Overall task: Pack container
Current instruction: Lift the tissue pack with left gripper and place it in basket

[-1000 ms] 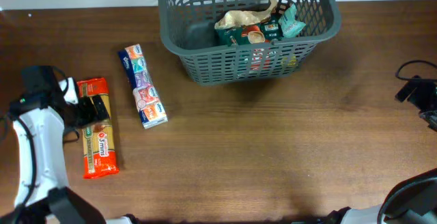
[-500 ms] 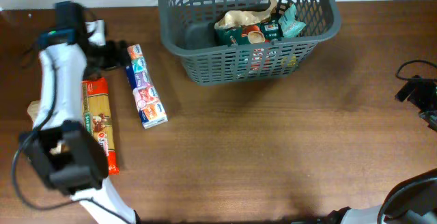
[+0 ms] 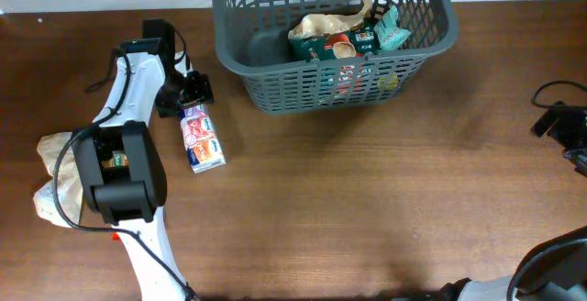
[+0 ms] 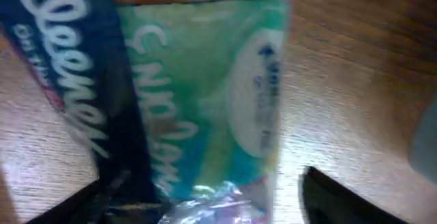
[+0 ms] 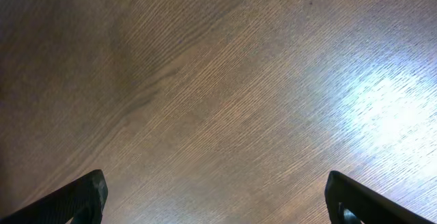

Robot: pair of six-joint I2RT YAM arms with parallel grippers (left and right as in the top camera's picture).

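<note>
The container is a dark grey lattice basket (image 3: pixel 275 90) at the back centre, holding several snack packages (image 3: pixel 344 35). A long pack of Kleenex tissues (image 3: pixel 203 141) lies on the table left of it. My left gripper (image 3: pixel 191 90) is low over the pack's far end, open, with a finger on each side. The left wrist view shows the pack's (image 4: pixel 205 80) teal and dark blue wrapper filling the space between the jaws (image 4: pixel 198 197), with a gap at the right finger. My right gripper (image 3: pixel 561 122) is at the right table edge, open over bare wood (image 5: pixel 215 190).
The left arm's white links and black base (image 3: pixel 115 172) lie along the left side and cover the orange pasta pack; only a red sliver (image 3: pixel 115 238) shows. A beige shape (image 3: pixel 53 150) sits beside the arm. Brown wood tabletop (image 3: pixel 367 200) spans the front.
My left arm has swung right from the pasta pack's side to the far end of the tissue pack, and now covers that end. The right arm has not moved.
</note>
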